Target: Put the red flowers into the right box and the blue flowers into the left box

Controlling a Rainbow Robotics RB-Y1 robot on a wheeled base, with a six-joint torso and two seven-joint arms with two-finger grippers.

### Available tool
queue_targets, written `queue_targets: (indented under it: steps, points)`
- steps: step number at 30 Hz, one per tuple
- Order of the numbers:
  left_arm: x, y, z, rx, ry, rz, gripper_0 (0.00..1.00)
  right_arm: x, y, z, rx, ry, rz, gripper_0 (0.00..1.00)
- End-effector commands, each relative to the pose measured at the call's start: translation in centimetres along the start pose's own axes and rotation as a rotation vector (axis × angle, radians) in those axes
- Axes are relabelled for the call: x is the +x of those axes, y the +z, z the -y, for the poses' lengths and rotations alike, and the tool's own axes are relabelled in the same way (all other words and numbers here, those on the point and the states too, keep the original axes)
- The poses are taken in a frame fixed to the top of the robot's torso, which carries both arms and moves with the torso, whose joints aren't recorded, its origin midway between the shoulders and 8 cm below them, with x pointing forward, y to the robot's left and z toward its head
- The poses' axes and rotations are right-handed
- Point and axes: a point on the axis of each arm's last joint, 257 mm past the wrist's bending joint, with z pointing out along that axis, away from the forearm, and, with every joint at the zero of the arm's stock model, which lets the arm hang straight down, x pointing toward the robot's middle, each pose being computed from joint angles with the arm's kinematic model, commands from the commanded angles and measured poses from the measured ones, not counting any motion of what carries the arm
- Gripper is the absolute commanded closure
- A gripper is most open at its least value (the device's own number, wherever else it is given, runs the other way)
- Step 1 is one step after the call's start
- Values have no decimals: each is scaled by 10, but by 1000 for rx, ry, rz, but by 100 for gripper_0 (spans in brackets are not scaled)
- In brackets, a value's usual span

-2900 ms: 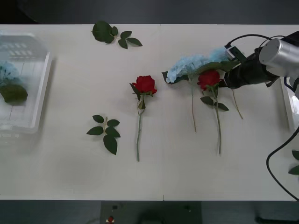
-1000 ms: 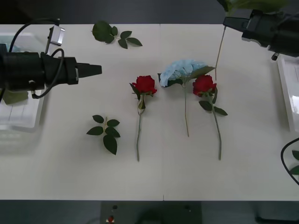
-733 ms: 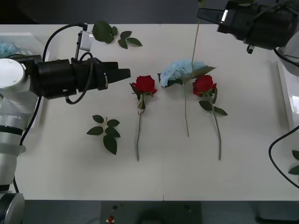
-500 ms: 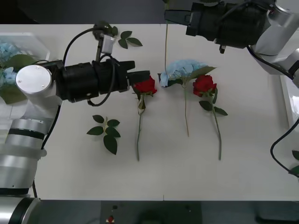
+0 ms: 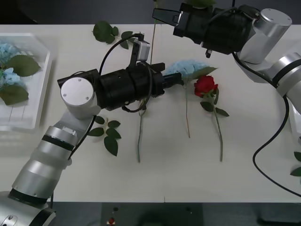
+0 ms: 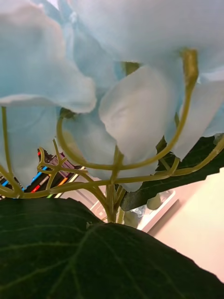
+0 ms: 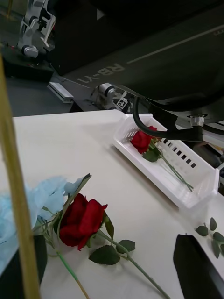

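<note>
Our right gripper (image 5: 159,14) hangs high above the table's far edge, pinching a blue hydrangea (image 6: 116,79) whose thin stem (image 5: 153,40) dangles down. Our left gripper (image 5: 181,79) reaches across the middle, by the blue cluster (image 5: 188,67) lying beside a red rose (image 5: 205,85); its fingers are spread open. Left box (image 5: 41,89) holds blue flowers.

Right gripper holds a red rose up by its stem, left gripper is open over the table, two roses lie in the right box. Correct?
Not quite. The right gripper holds a blue flower, not a red rose: the right wrist view shows its pale blue petals. The rest stands: the left gripper is open over the table, and two roses lie in the right box.
</note>
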Motion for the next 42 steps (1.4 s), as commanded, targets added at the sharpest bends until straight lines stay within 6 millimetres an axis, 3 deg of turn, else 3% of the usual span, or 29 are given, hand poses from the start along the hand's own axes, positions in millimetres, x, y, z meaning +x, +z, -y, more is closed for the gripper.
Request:
queue_targets:
  steps: [1,18,19,22,24,25,29,33,34,35,37,42]
  points:
    - [-20,-1,5,6,1,43,100,-10,6,-13,-28,-49,5,100]
    - [-30,-10,-3,6,-54,69,100,-4,4,-9,-15,-70,-20,100]
    - [-31,-11,-3,6,-61,72,100,-3,1,-6,-5,-79,-30,91]
    - [-37,-17,-6,12,-92,88,100,-1,-3,-1,11,-96,-46,38]
    - [-42,-25,-11,13,-122,104,100,-2,-6,1,18,-102,-51,12]
    - [-43,-28,-14,11,-131,108,100,-3,-7,1,18,-104,-52,9]
    - [-48,-54,-29,11,-187,125,100,-5,-13,3,25,-114,-62,1]
    - [-46,-97,-56,-22,-202,98,100,-3,-22,6,36,-127,-85,0]
    - [-46,-97,-56,-22,-202,98,100,-3,-22,6,36,-127,-85,0]
    - [-41,-122,-72,-49,-204,59,100,2,-29,9,46,-137,-115,0]
    - [-39,-140,-82,-67,-207,21,100,5,-35,11,58,-150,-139,0]
    - [-40,-213,-116,-159,-239,-104,100,31,-62,27,121,-249,-296,0]
